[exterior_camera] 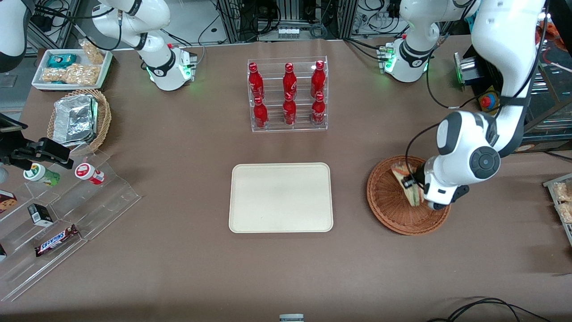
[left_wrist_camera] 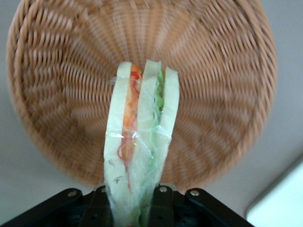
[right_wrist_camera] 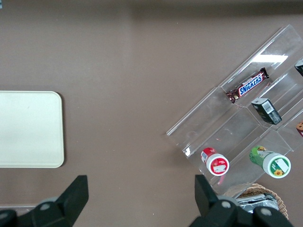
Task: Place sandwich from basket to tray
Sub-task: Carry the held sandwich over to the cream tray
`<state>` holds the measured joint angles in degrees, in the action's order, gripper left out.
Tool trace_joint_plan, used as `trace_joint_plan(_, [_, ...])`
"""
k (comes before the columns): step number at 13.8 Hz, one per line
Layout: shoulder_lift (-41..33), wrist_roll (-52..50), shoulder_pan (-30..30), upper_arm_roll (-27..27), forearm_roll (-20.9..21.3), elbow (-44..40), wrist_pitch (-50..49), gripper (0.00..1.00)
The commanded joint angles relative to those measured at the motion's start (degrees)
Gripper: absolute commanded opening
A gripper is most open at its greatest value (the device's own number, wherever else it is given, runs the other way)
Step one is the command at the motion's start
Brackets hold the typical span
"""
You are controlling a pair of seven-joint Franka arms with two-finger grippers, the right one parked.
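Gripper [left_wrist_camera: 131, 208] clamped on the wrapped sandwich [left_wrist_camera: 139, 142], fingers pinching the two bread faces, wedge hanging on edge above the reddish-brown wicker basket [left_wrist_camera: 222, 80]. Red filling along one layer, green along the other. From the front camera: sandwich [exterior_camera: 409, 185] over the basket [exterior_camera: 393, 210], apart from the weave as far as can be told. Cream tray [exterior_camera: 280, 197] lying bare beside the basket, toward the parked arm's end.
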<state>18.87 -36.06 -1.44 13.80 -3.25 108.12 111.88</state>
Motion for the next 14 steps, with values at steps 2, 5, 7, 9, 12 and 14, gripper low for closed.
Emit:
trace_joint_plan(2, [2.4,0.4,8.5,0.6,1.1,-10.8,-9.5,0.07])
trace_joint_plan(5, [7.2,5.3,14.7,0.6,2.5,-16.6,-9.0,0.09])
trace_joint_plan(7, [11.6,5.5,18.5,0.7,2.5,-20.8,-8.8,0.11])
trace_joint_plan(9, [16.6,4.7,21.9,0.7,2.2,-27.0,-8.8,0.13])
trace_joint_plan(12, [26.2,4.3,24.4,1.8,1.7,-38.5,-8.3,0.13])
trace_joint_plan(14, [30.7,1.3,27.1,1.9,2.0,-43.1,-7.0,0.13])
